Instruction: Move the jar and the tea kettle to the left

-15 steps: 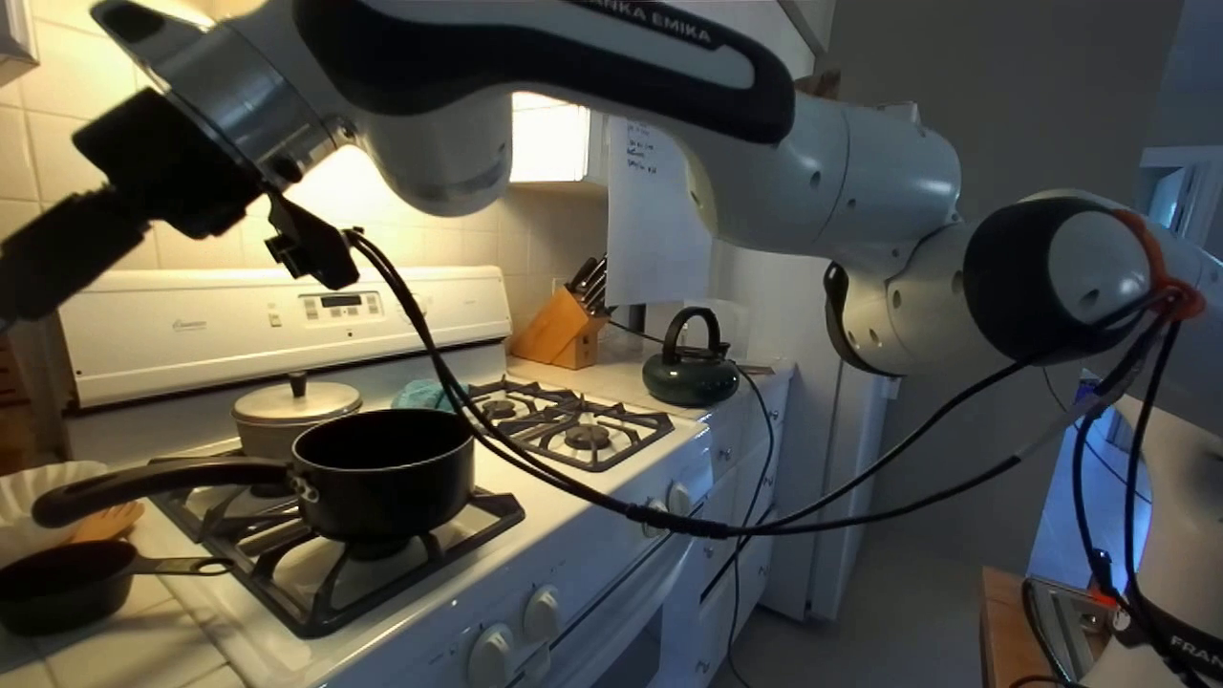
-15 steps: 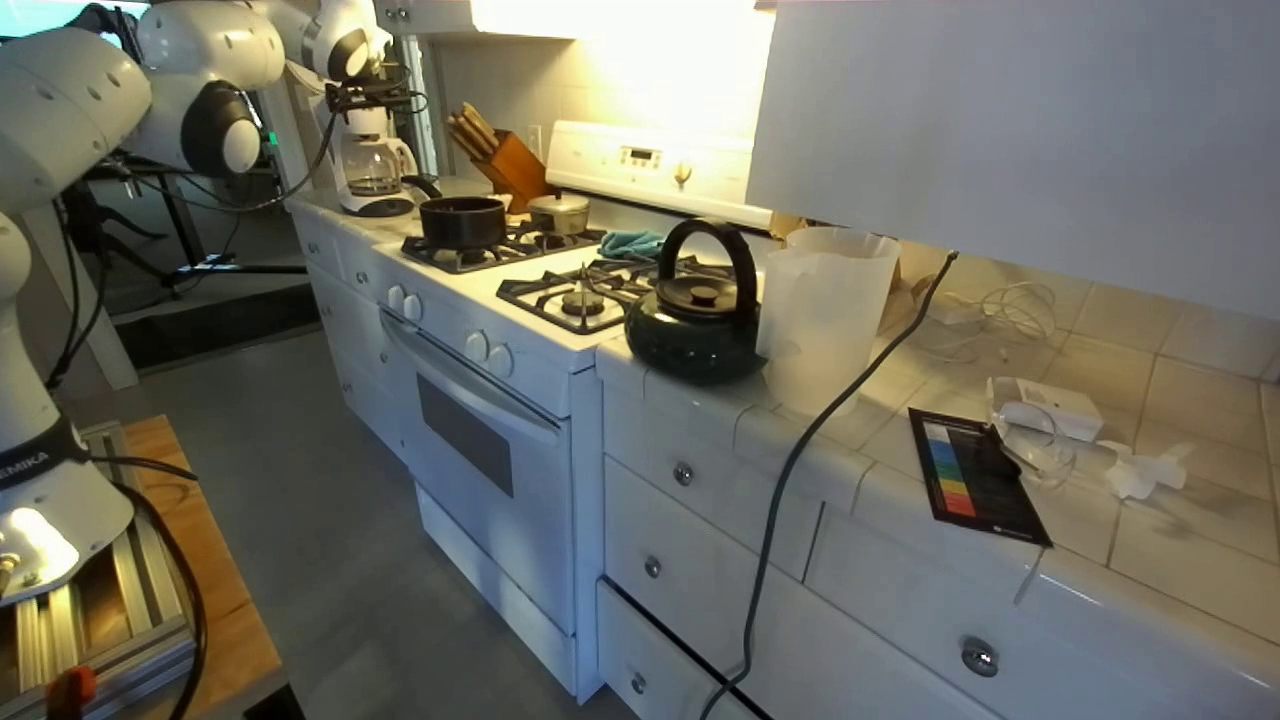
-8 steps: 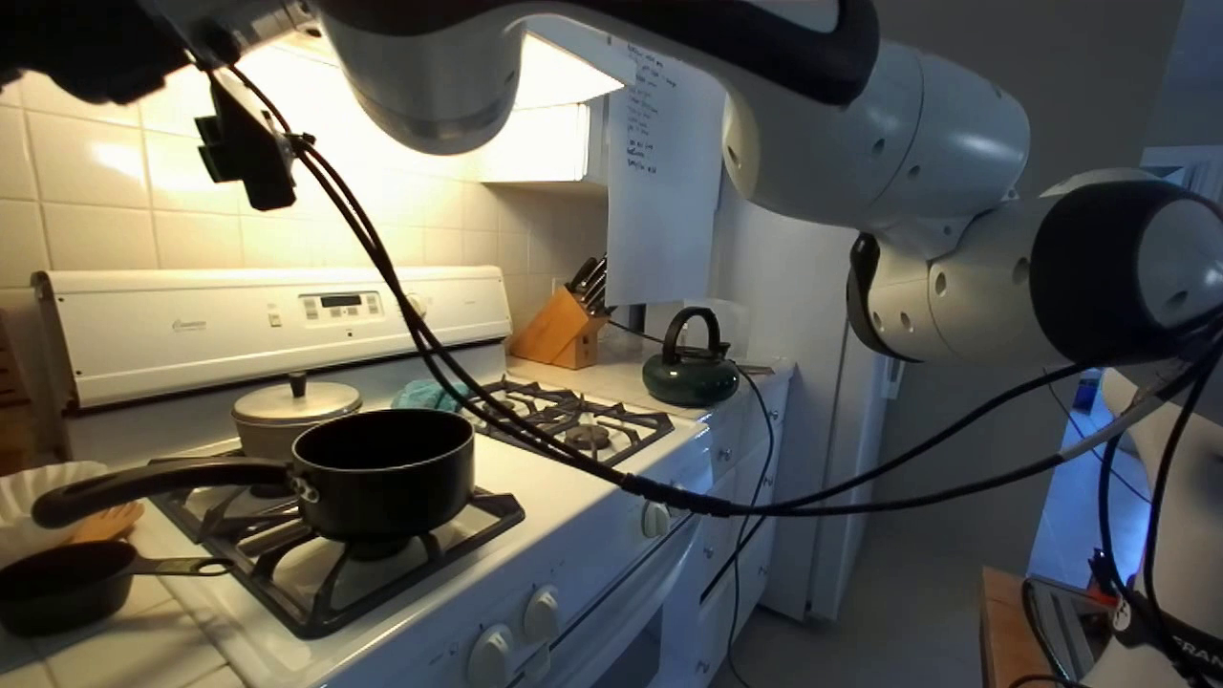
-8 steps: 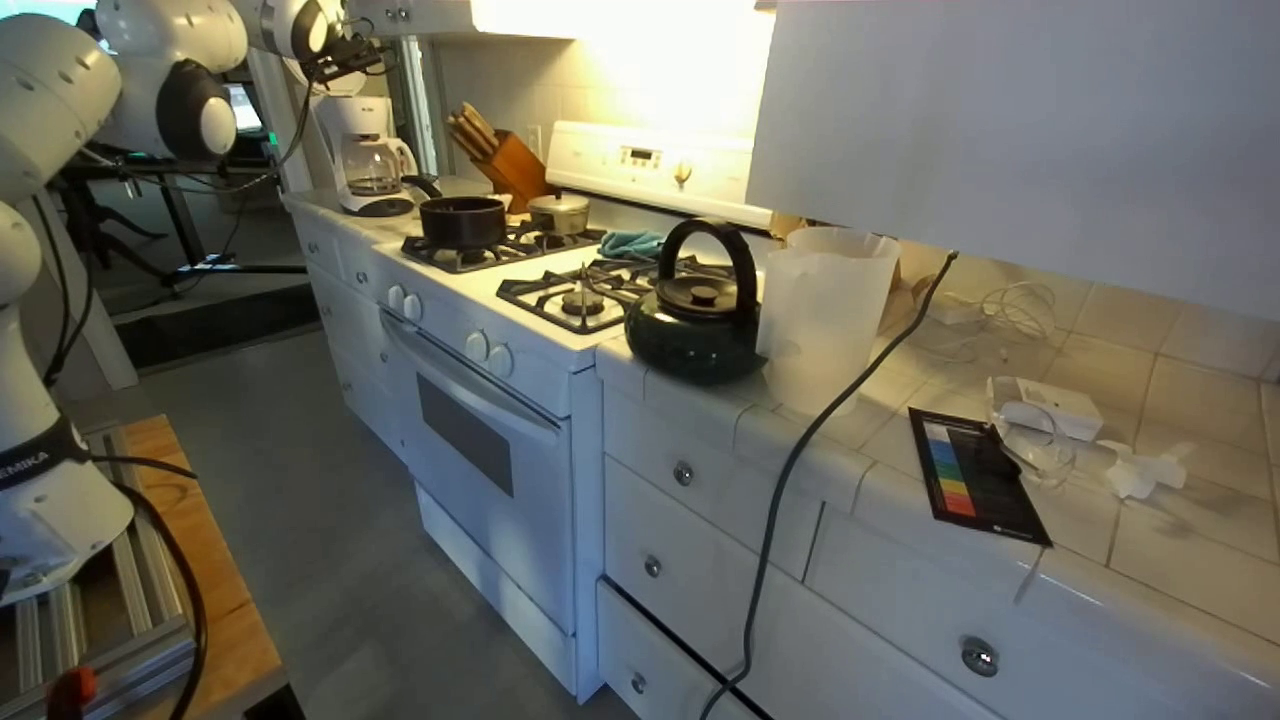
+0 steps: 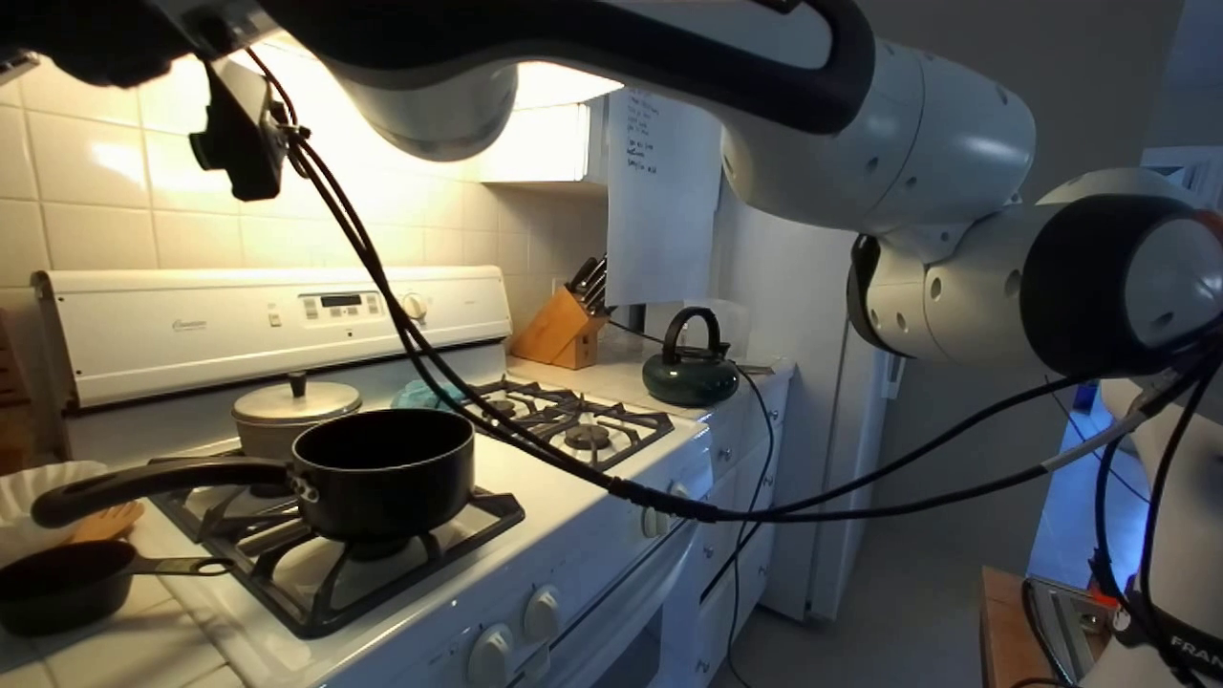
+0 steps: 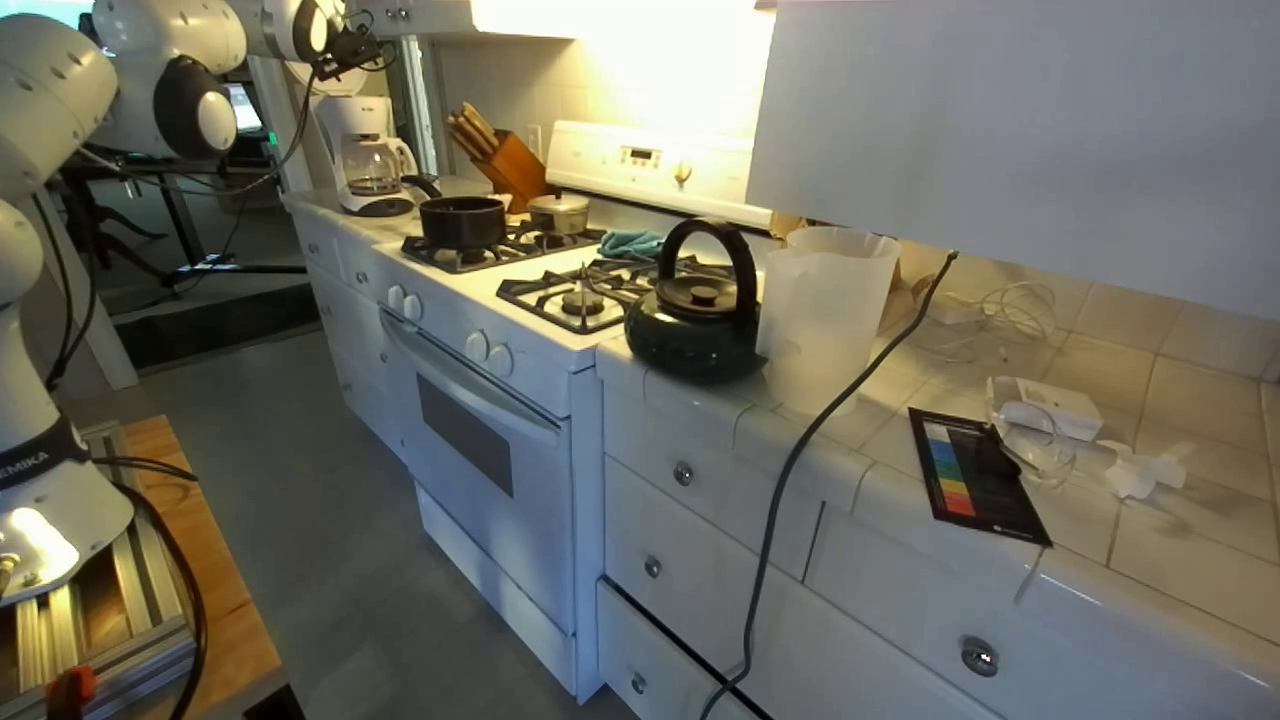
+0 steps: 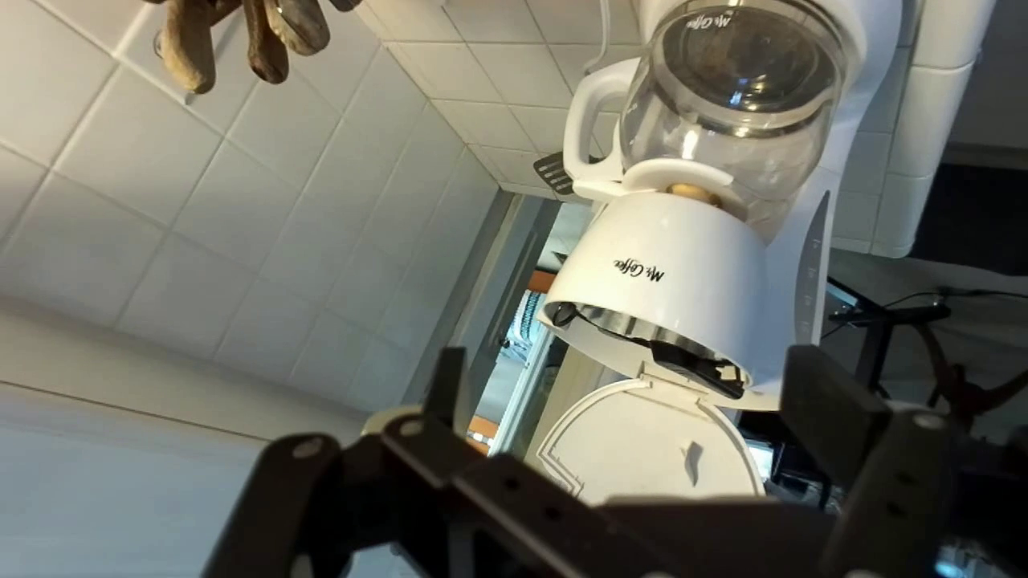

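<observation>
One tea kettle (image 6: 692, 335), on tiled counter (image 6: 1180, 540), well apart from spread tool (image 7: 626, 389)

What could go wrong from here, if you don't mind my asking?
The tea kettle stands right beside the frosted container, so a nudge might topple the latter. Slack cables could snag the black pot during a swing. The open jaws face the coffee maker and may bump its raised lid.

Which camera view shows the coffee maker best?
The wrist view: there the coffee maker looks biggest, with open lid and carafe visible. In an exterior view the coffee maker is small; in the other it's absent.
</observation>
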Tool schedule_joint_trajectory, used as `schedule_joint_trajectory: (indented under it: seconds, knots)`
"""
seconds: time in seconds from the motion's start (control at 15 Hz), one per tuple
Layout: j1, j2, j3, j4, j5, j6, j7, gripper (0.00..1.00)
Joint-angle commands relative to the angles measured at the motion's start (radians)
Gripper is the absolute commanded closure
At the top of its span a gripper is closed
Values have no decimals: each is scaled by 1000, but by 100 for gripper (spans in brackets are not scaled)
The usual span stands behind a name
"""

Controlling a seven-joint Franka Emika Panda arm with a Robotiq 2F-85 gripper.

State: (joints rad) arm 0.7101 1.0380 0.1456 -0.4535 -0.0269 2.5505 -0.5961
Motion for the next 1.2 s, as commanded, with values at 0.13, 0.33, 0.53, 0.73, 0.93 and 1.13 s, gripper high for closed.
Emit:
schedule_joint_trajectory:
  seconds: [0.13, 0.33, 0.53, 0.73, 0.93, 1.13]
  knots:
    - [55, -26, -42, -7, -98, -24, -12, 0]
    - [142, -38, -162, -7, -233, -6, 64, 0]
    - [226, -37, -286, 1, -328, -63, 277, 0]
    - [269, -18, -335, 7, -337, -183, 467, 0]
    - [304, -2, -367, 26, -340, -331, 631, 0]
    - [343, -2, -386, 30, -342, -477, 790, 0]
